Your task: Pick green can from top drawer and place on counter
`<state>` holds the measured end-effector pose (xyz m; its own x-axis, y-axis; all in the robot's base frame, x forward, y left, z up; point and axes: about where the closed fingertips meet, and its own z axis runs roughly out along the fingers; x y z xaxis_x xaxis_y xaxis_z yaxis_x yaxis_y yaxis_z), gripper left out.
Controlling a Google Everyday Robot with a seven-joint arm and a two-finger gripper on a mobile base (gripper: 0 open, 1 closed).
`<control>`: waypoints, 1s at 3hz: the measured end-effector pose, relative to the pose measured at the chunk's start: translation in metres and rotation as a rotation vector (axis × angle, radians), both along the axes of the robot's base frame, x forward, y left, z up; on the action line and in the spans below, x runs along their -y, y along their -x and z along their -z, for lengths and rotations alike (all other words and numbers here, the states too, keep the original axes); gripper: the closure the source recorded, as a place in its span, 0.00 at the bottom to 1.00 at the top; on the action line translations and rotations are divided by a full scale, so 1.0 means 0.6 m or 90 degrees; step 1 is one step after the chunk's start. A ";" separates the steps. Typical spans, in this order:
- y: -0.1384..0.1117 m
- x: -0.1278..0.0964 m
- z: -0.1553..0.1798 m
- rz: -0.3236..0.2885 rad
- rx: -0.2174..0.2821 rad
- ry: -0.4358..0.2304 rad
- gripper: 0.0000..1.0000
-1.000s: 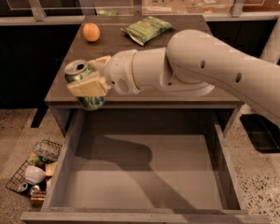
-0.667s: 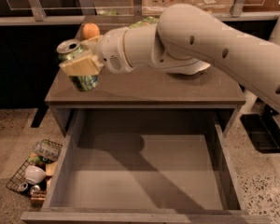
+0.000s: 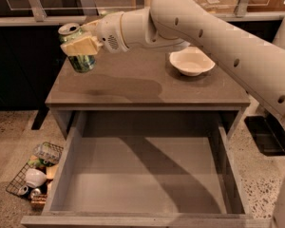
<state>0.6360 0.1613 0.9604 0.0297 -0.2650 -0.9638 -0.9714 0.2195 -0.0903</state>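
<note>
Now aloft: the green can (image 3: pixel 83 63), pinched over the counter's (image 3: pixel 133 87) left edge.
Glossy and cylindrical with a silver top, it leans in the gripper (image 3: pixel 81 49), whose beige fingers (image 3: pixel 78 45) clamp its sides. A round white bowl (image 3: pixel 191 61) sits near the matte grey-brown slab's right side; the boxy grey top drawer (image 3: pixel 142 175) stands open below the front edge. The smooth cream arm (image 3: pixel 218 37) reaches leftward across the back.

- You will find the gripper (image 3: pixel 80 48) at the far left end of the arm (image 3: pixel 218 37), its tan fingers (image 3: pixel 81 45) clamped across the green can (image 3: pixel 83 63).
- Directly right of the gripper, the wrist (image 3: pixel 116 31) lies roughly level.
- Further right, the arm slopes downward.
</note>
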 end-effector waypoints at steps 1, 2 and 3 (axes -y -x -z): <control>-0.056 0.026 0.023 -0.015 -0.006 -0.032 1.00; -0.089 0.061 0.053 -0.011 -0.012 -0.056 1.00; -0.103 0.093 0.092 -0.001 -0.019 -0.071 1.00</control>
